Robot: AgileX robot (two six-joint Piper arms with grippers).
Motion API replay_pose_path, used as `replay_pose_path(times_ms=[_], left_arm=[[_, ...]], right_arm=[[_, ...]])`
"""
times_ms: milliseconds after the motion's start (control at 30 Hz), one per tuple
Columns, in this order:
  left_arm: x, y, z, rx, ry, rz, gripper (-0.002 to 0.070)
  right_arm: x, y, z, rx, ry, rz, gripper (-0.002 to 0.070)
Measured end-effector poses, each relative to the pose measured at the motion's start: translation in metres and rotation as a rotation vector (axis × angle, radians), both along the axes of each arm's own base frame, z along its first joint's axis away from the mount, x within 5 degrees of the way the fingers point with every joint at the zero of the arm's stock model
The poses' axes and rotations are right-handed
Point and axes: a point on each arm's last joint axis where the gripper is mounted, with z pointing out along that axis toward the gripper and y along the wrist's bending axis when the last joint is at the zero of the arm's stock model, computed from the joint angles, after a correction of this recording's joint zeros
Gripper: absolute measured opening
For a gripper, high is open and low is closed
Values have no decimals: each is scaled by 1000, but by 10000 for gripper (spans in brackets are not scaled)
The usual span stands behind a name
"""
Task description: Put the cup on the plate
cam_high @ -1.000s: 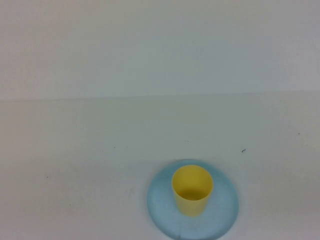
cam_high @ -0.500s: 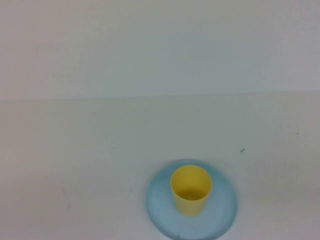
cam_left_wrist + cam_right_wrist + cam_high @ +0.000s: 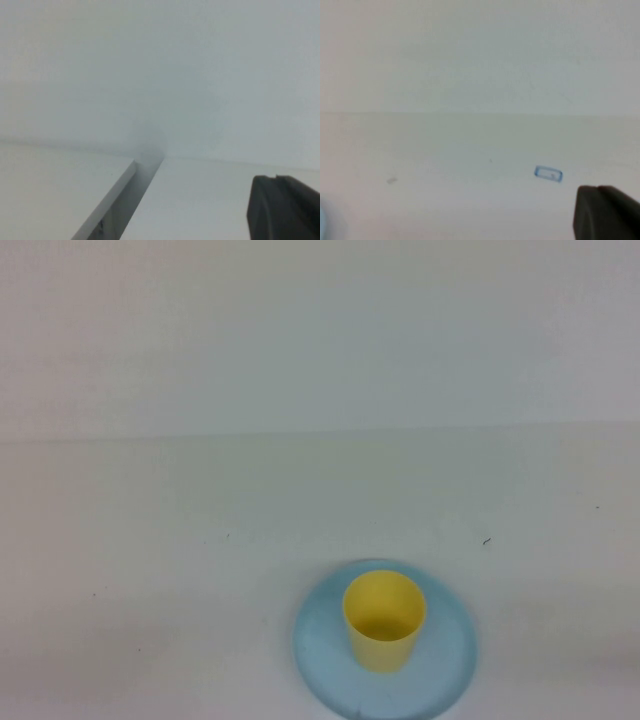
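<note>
— Well, we see the left gripper (image 3: 285,207) closed and empty over the white table (image 3: 200,530); the right gripper (image 3: 605,212) likewise.
— We find the small yellow plastic cup (image 3: 384,620) upright on the round light blue plastic plate (image 3: 445,660).

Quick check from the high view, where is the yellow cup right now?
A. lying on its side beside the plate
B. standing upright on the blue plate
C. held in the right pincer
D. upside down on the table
B: the cup stands upright, mouth up, on the plate, with neither pincer near it.
</note>
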Motion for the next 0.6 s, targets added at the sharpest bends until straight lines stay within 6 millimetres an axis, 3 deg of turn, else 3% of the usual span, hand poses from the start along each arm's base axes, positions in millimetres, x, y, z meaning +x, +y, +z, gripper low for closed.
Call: replay_pose_path(times_ms=[200, 467, 600], left_arm=[[4, -5, -15, 65, 94, -64, 0], [8, -16, -43, 136, 216, -195, 0], [7, -18, -49, 123, 293, -225, 0]], right_arm=[[-7, -4, -37, 33, 51, -79, 1], [-14, -5, -42, 44, 52, -91, 0], [-17, -5, -51, -31, 161, -78, 0]])
